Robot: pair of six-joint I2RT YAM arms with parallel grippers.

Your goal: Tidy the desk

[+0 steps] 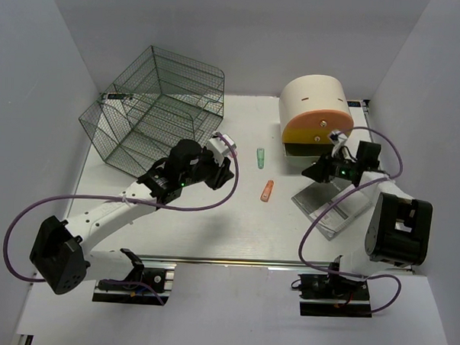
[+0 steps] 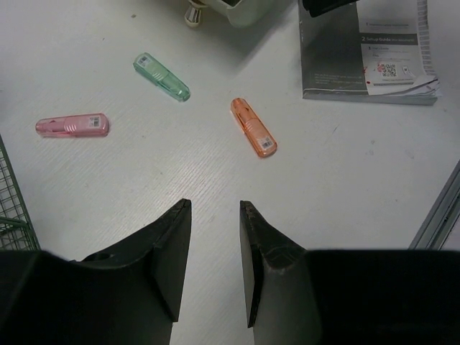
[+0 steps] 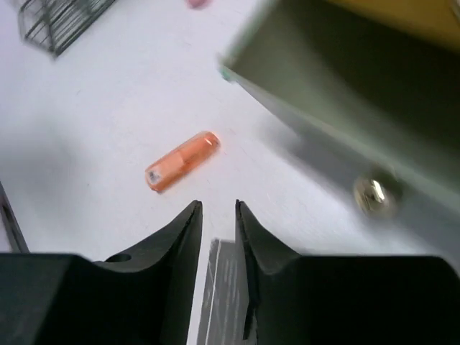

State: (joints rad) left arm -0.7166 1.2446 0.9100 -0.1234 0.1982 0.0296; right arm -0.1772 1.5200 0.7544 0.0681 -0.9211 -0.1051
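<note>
The left gripper [image 2: 215, 205] hangs released, its jaws parted over the bare white counter [image 2: 345, 180] with nothing between them. Just beyond it lies an orange capsule [image 2: 254, 128], and farther out a green capsule [image 2: 162, 77] and a pink capsule [image 2: 72, 125] (each bears a small label). The right gripper [image 3: 219, 205], its jaws a narrow gap apart and empty, hovers over the edge of a grey booklet [image 3: 224, 287], near the brass knob [image 3: 372, 194] of the cream-and-orange drawer box [image 1: 317, 107]. A wire-mesh cage [image 1: 153, 108] stands on the counter's far left.
</note>
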